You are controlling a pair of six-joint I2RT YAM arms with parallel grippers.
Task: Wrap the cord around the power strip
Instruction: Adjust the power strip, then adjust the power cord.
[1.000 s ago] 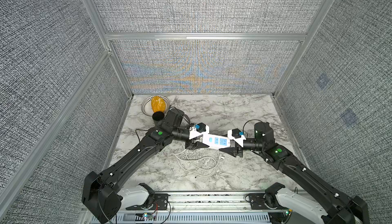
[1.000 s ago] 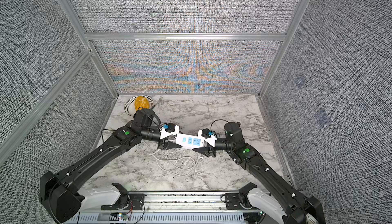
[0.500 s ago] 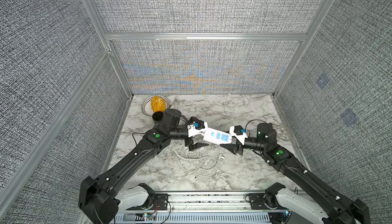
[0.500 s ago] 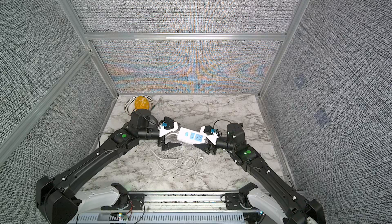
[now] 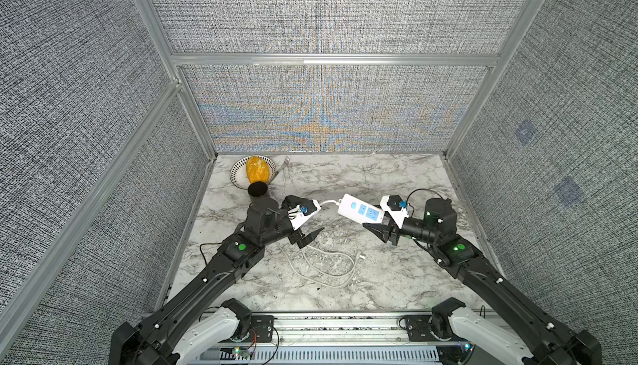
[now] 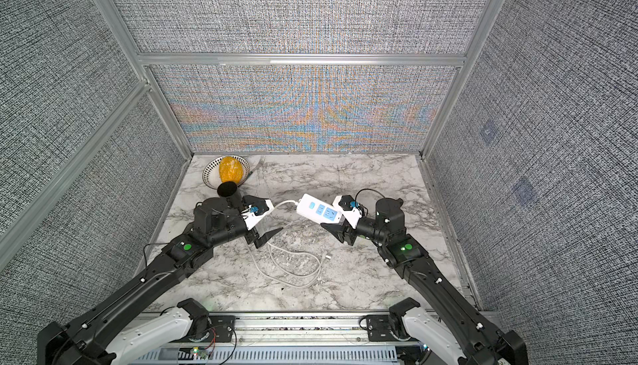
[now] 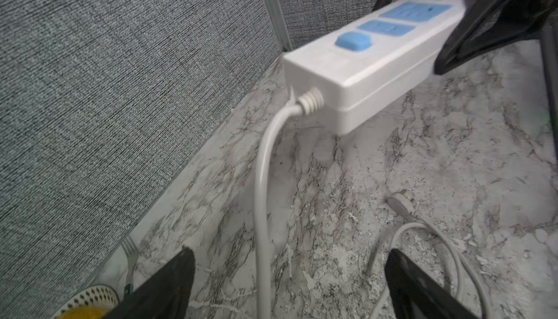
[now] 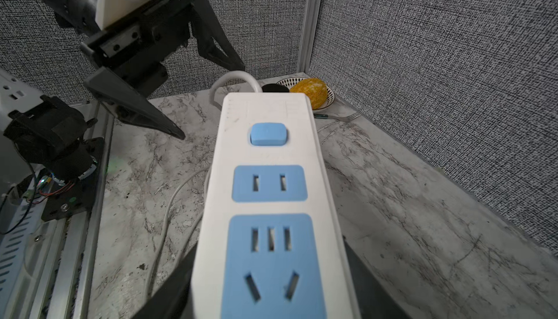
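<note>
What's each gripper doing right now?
Left gripper: open, holding nothing; the cord runs loose between its jaws.
Right gripper: shut on the power strip.

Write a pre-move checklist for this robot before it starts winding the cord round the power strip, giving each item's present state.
1. Right gripper shut on power strip: ok.
2. Left gripper open: ok.
3. Cord runs between its open jaws: ok.
4. Cord wound round power strip: not ok, it lies in loose loops on the table.
5. Plug free on table: ok.
6. Loops free of knots: cannot tell.
</note>
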